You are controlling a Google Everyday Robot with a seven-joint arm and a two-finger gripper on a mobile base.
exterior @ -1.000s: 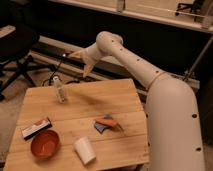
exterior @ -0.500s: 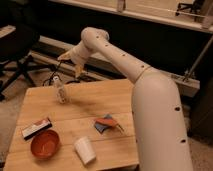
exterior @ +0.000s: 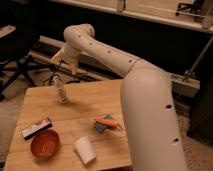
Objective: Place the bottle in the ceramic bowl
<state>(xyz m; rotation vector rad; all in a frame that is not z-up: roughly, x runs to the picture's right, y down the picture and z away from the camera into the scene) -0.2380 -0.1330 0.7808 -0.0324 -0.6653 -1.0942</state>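
Note:
The bottle, slim and clear with a white cap, stands upright near the far left corner of the wooden table. My gripper hangs just above and a little right of its cap, pointing down, open and holding nothing. The arm arches over from the right side of the view. The ceramic bowl, orange-red and round, sits empty near the table's front left corner, well apart from the bottle.
A white paper cup stands right of the bowl. A red and white flat box lies behind the bowl. A blue and orange item rests at mid-right. An office chair stands off to the left.
The arm has swung left, bringing the gripper from right of the bottle to just above its cap. Bottle and bowl have not moved.

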